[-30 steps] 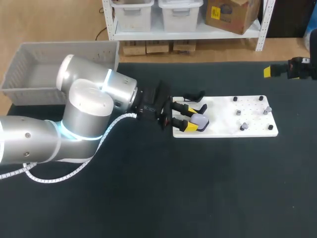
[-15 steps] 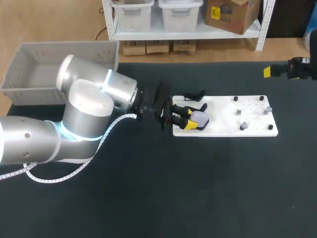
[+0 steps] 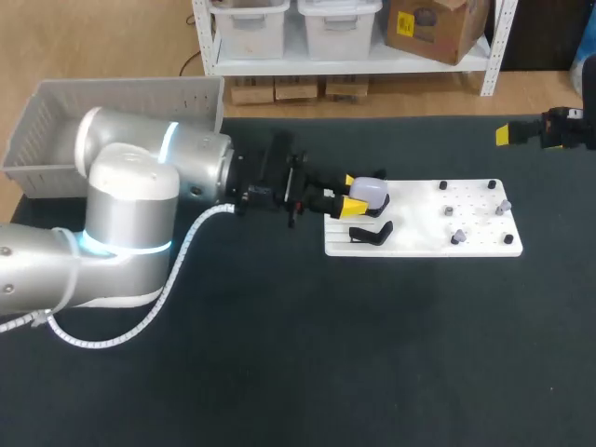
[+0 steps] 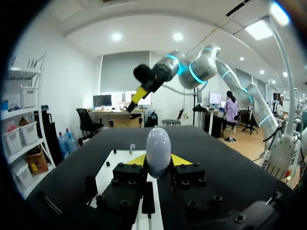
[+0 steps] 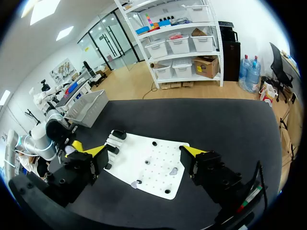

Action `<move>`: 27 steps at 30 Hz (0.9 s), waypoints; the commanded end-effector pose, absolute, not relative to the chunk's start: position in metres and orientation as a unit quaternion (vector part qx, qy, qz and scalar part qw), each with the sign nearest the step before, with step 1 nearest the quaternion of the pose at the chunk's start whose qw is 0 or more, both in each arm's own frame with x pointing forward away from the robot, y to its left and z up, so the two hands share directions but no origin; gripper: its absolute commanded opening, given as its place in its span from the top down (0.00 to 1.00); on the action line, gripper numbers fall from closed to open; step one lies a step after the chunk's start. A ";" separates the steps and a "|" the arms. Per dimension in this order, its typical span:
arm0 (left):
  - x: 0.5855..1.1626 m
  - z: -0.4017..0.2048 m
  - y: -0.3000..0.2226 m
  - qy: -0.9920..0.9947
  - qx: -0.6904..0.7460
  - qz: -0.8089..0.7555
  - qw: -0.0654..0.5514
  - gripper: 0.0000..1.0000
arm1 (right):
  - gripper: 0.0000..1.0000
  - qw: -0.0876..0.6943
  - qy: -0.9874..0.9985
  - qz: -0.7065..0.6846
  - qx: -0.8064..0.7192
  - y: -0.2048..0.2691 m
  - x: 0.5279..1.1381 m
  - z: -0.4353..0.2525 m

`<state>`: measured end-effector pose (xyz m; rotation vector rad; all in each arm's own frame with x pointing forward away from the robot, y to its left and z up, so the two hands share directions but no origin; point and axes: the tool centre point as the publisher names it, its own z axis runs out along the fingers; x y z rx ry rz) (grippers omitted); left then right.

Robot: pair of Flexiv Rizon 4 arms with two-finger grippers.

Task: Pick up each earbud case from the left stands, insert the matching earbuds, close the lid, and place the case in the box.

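- Case: pale lavender and egg-shaped. It is clamped between the two yellow tips of the left gripper and held over the left end of the board. In the left wrist view the case stands upright, with a finger pressed to each side.
- Left arm: enters from the left and lies low across the surface.
- Board: white and flat on the surface. A black stand sits at its left end, just beside the gripper.
- Small pieces: several, grey and dark, scattered on the board's right half and too small to identify.
- Box: grey, at the far left corner, well apart from the board.
- Right gripper: fingers wide apart with nothing between them, above the bare surface beyond the board's right end.
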<state>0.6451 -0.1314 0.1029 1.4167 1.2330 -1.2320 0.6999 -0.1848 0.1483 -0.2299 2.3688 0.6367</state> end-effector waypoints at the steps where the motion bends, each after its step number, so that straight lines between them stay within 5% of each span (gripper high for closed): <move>1: 0.637 0.114 -0.129 0.475 0.539 -0.511 0.472 1.00 | 0.00 0.332 0.907 0.242 -0.088 -0.185 0.699 0.149; 27: 0.614 0.137 -0.143 0.470 0.532 -0.536 0.457 1.00 | 0.00 0.332 0.907 0.242 -0.088 -0.185 0.699 0.149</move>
